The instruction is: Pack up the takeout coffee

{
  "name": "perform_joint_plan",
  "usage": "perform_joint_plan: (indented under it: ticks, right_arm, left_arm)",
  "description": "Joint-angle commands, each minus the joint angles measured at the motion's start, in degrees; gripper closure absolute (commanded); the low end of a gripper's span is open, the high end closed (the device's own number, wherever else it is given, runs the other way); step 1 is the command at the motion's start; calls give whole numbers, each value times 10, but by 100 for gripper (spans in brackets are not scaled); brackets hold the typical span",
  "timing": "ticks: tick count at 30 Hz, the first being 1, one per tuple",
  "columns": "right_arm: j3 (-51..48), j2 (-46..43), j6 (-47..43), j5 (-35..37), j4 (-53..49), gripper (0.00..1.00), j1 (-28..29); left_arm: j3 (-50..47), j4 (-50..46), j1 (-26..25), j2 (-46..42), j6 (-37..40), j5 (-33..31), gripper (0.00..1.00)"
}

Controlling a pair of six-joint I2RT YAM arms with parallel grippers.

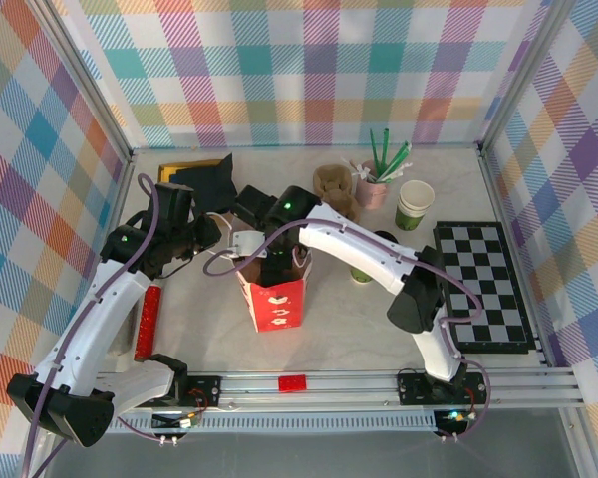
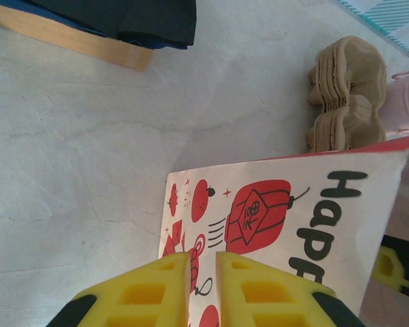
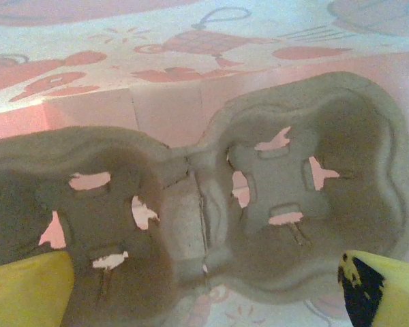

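One red-and-white printed paper bag (image 1: pixel 276 299), one dark-green paper cup (image 1: pixel 363 273), one cream paper cup with a green band (image 1: pixel 415 204), one pink cup (image 1: pixel 371 191). Green straws (image 1: pixel 389 154): several, too bunched to count. One single brown cardboard cup carrier (image 3: pixel 204 197), plus one stack of brown carriers (image 2: pixel 347 95), layers uncountable. One red cylinder (image 1: pixel 147 321), one small red block (image 1: pixel 292 382), one checkered black-and-white mat (image 1: pixel 483 289), one black cloth (image 1: pixel 204 179).

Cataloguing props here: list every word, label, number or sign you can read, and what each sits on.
"Happ": black letters on the white face of the paper bag, running sideways in the left wrist view; the rest of the word is out of view.
"福": probably, a single character on the red lantern printed on that bag; small, so not certain.
White marks on the bag's red side in the top view: too small to read.
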Motion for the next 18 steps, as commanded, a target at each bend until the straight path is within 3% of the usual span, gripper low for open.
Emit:
perform_joint_plan:
  ticks: [1,18]
  right_arm:
    - [31,-41,12,12,-25,1,7]
    - [53,-56,4,21,-53,1,18]
  left_arm:
    - [21,-14,9,-8,5,-6,81]
    - [39,-26,9,-15,6,-5,80]
